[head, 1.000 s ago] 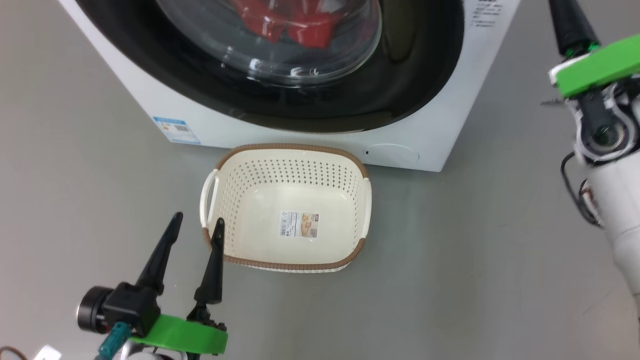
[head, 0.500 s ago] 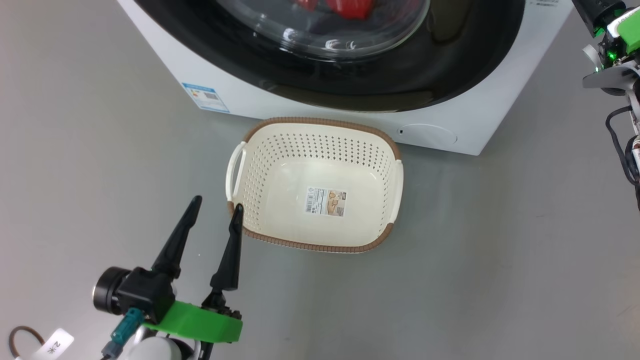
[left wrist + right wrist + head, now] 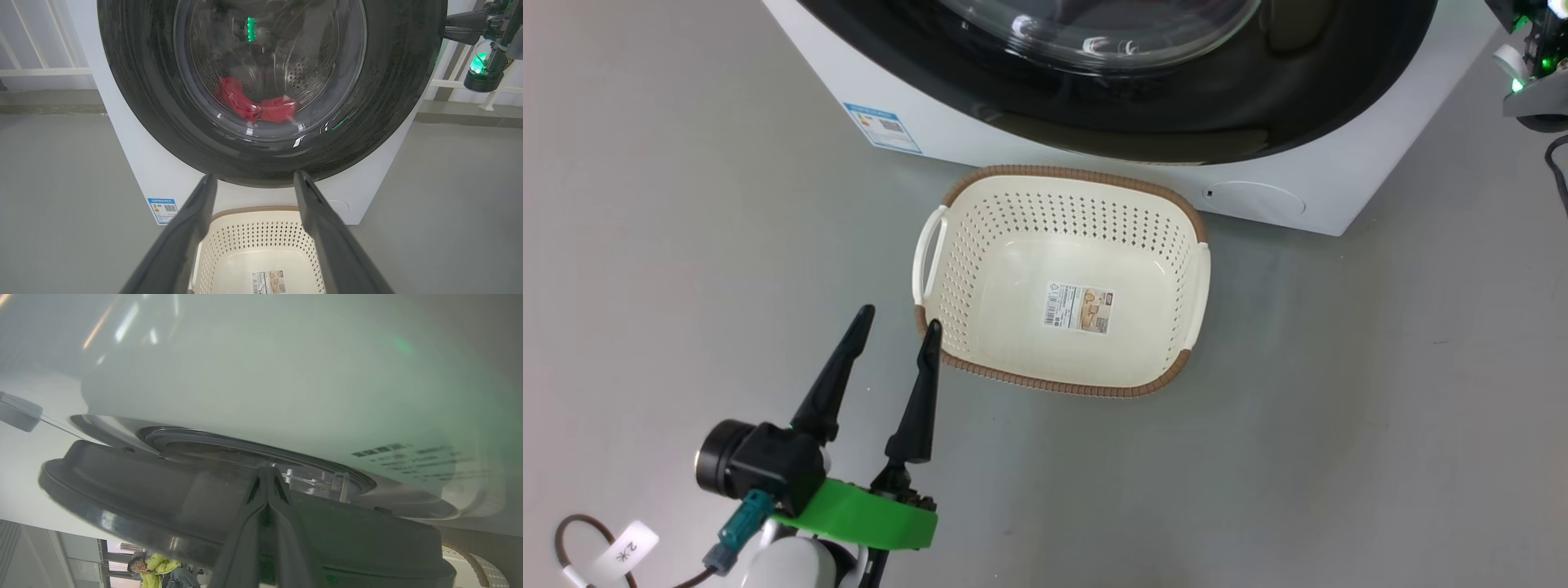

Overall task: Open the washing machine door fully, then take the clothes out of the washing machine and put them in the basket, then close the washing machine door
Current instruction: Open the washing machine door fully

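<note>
Both fingers of the left end effector (image 3: 898,320) are standing wide apart and are holding nothing. The finger nearer to the basket (image 3: 980,269) is hovering just beside its near corner, and I cannot tell if it is touching the brown rim. The basket is sitting on the grey floor (image 3: 686,245), directly ahead of this end effector, with a paper label (image 3: 1080,308) lying on its inside bottom. Just beyond the basket, the washing machine (image 3: 947,131) is standing. Higher ahead of the left end effector, the washing machine door (image 3: 143,102) is standing in front of the opening. The clothes (image 3: 261,110) are lying behind its glass, low in the drum. The right end effector (image 3: 267,473) is pressing its two fingers together, gripping nothing. Its tip is pointing into the narrow gap between the door's rim and the white front. Whether it is touching the rim I cannot tell.
</note>
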### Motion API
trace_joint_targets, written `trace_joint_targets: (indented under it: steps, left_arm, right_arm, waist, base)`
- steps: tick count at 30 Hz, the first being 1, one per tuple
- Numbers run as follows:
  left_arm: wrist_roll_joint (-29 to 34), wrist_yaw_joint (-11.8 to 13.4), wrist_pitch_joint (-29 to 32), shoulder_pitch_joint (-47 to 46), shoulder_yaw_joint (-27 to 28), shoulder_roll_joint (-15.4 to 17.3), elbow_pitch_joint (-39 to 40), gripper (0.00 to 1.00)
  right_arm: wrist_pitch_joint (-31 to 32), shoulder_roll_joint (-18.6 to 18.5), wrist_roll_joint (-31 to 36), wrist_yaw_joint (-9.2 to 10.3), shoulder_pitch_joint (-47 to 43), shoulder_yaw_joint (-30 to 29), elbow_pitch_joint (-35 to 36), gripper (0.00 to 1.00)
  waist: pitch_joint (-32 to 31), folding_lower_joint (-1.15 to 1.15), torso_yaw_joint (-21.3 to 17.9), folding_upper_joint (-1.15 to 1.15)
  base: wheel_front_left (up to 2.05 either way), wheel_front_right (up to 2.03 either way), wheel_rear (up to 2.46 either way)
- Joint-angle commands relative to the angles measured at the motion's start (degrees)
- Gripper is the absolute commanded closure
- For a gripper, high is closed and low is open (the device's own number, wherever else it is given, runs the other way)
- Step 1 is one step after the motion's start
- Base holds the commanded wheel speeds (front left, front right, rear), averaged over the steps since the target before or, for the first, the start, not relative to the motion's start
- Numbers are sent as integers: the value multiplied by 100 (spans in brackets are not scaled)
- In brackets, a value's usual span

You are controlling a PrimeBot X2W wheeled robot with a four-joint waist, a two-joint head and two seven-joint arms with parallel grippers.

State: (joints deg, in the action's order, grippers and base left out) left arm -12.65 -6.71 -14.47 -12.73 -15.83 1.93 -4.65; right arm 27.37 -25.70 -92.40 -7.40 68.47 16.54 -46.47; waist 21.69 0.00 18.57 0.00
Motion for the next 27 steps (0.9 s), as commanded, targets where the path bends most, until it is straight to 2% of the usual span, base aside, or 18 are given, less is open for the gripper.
trace_joint_targets:
  steps: [1,8,27]
  left_arm:
    - [-38,60,-52,-153,158,95,146,0]
    - [-49,91,-52,-148,159,95,103,0]
    - [94,15,-52,356,371,95,-51,0]
  right_arm:
    - [119,108,-9,-9,69,86,122,100]
    - [552,208,-34,-9,-146,221,293,100]
    - [1059,418,137,-9,-1902,742,2010,100]
  waist:
    - [7,0,10,0]
    - [-87,0,-10,0]
    - [-875,0,-119,0]
  base:
    - [0,0,0]
    - [0,0,0]
    - [0,0,0]
